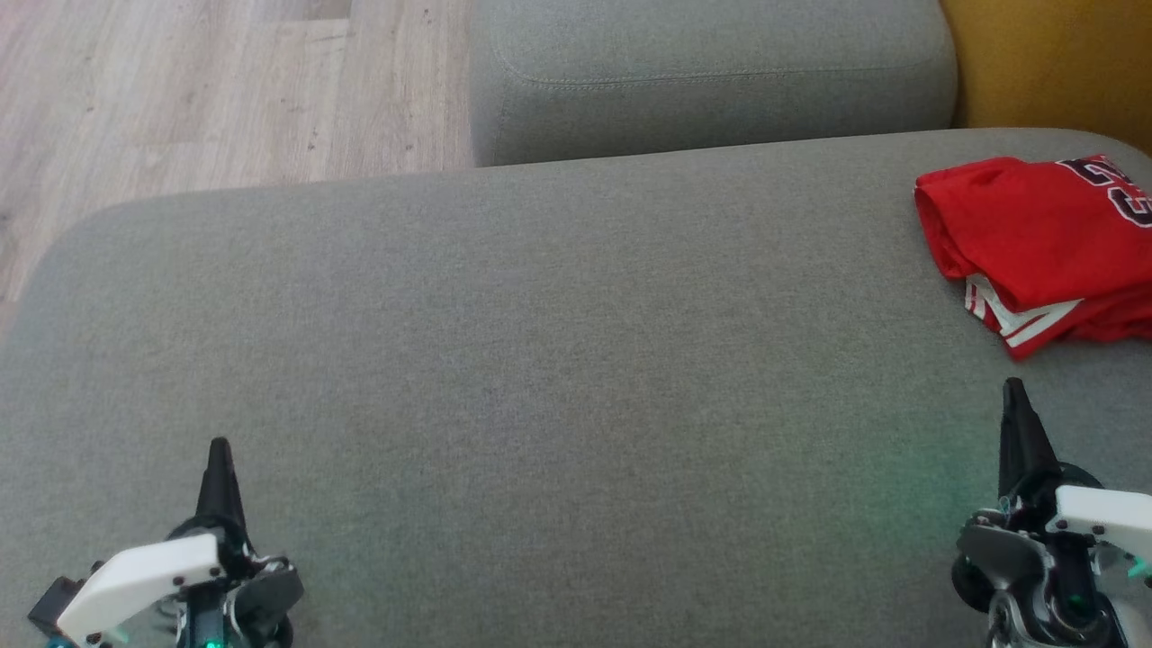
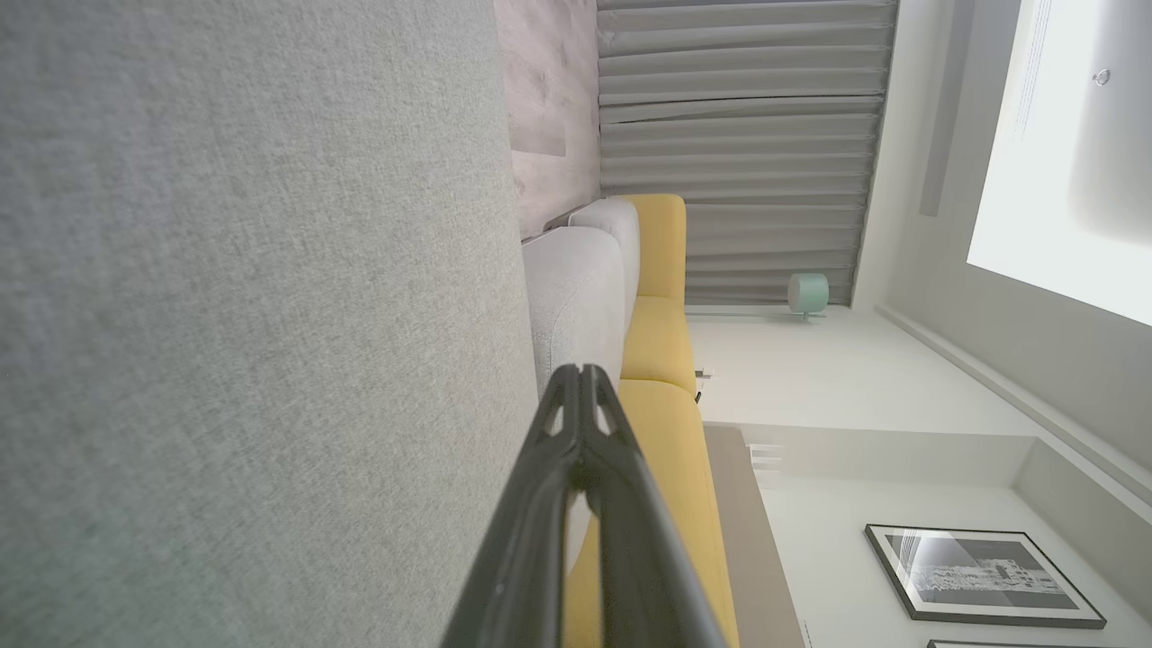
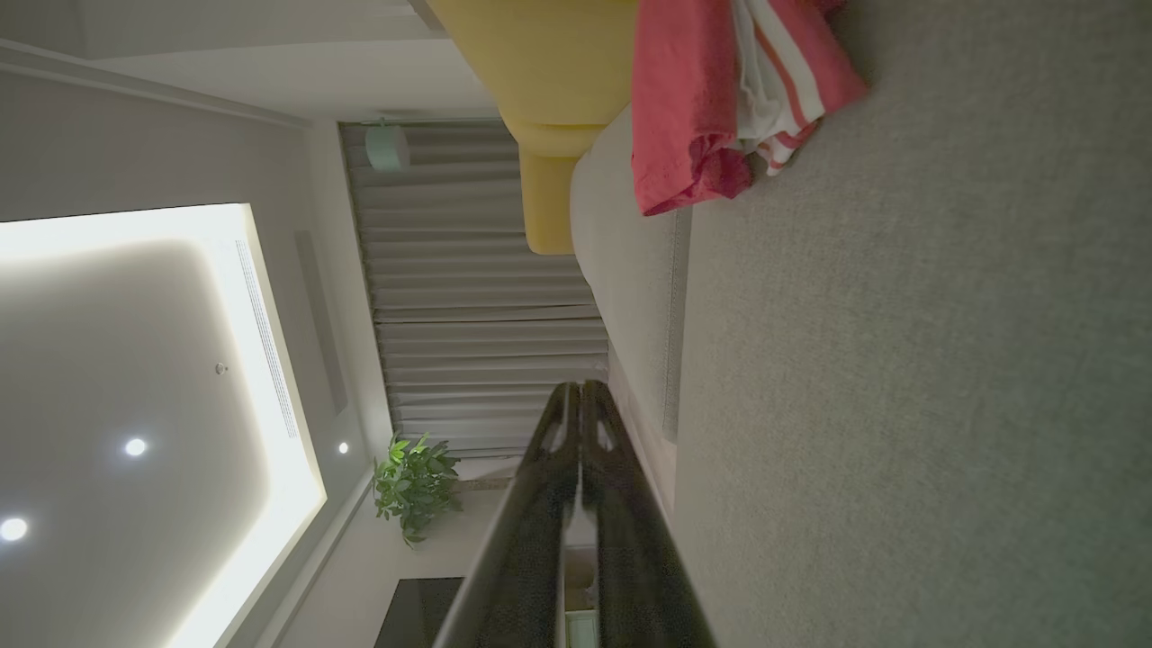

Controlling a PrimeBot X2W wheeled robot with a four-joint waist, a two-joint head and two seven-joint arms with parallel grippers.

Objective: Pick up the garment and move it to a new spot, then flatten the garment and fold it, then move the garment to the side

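**Relation.** Garment lies at far right of sofa seat, near the back corner by the yellow cushion. R claw sits directly below it in head view, so the garment is straight ahead of its tips and runs on to the robot's right. Its near corner is close to the tips but apart from them, no contact. L claw is at lower left, well apart from the garment, w/ the whole bare seat between. R arm is clearly nearer. Any reach falls to it: fwd and slightly right.

**Long axis.** Appears to run left-right across head view, but the frame edge cuts off the right part, so full extent cannot be confirmed.

**Claws.** Both closed and empty. In each wrist view the two dark fingers meet at the tips w/ nothing between.

**Garment condition.**
- Red fabric, stacked in layers as a compact bundle.
- Left edge rounded, like a fold line.
- White stripe trim shows at near-left corner.
- Dark numerals w/ white outline near the frame edge, not legible.
- R wrist view shows the same red bundle w/ stripes, lying on the seat beside the yellow cushion.

**Assessment.** Judged folded and already at the side. Fold is loose at the striped corner and may splay if gripped there.
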